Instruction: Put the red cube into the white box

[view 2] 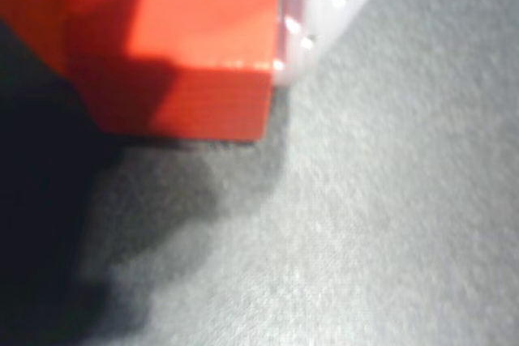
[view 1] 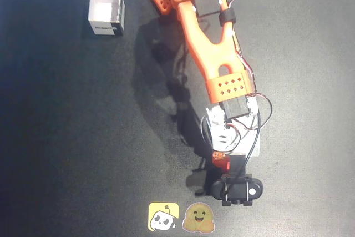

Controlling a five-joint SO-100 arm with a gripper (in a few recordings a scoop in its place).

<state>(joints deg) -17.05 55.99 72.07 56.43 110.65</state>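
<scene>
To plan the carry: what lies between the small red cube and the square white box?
Overhead view: only bare dark table between the small red cube and the square white box.

In the overhead view the dark table point(view 1: 61, 137) lies bare across its whole left half, so the stretch from the arm point(view 1: 213, 54) toward the white box point(view 1: 105, 10) at eleven o'clock is open. Two stickers point(view 1: 183, 216) lie flat at six o'clock.

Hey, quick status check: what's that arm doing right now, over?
Gripper down at the cube, just closed on it. Cube looks on the table. White box far off, empty, path looks open.
</scene>
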